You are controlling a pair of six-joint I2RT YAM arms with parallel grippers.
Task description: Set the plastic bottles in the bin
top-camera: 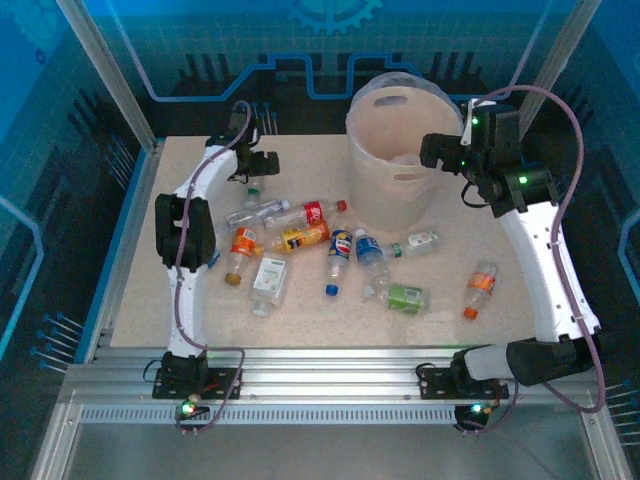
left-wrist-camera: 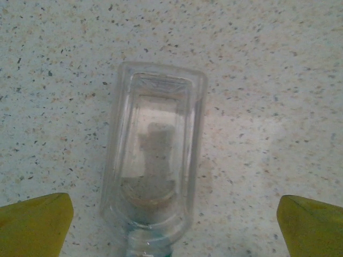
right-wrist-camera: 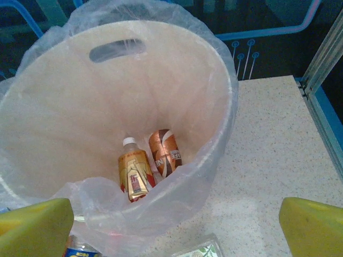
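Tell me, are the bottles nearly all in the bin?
Not yet. Done: two bottles lie in the bin. In hand: nothing. The left gripper is open over a clear bottle, and the right gripper is open above the bin. Left: about eleven bottles lie on the table.

**Legible markings.** Right wrist view: inside the bin (right-wrist-camera: pixel 53 107), the brown bottle (right-wrist-camera: pixel 166 152) carries pale block capitals on a dark band. Of these, "NE" can be made out, and the rest curves out of sight. The gold-labelled bottle (right-wrist-camera: pixel 135 174) beside it bears a red figure and print too small to read. Top view: the red-labelled bottle (top-camera: pixel 315 212) on the worktop (top-camera: pixel 310 315) shows white script, not legible. A gear emblem (top-camera: pixel 330 12) marks the blue back wall (top-camera: pixel 200 40). Other labels are too blurred to read.
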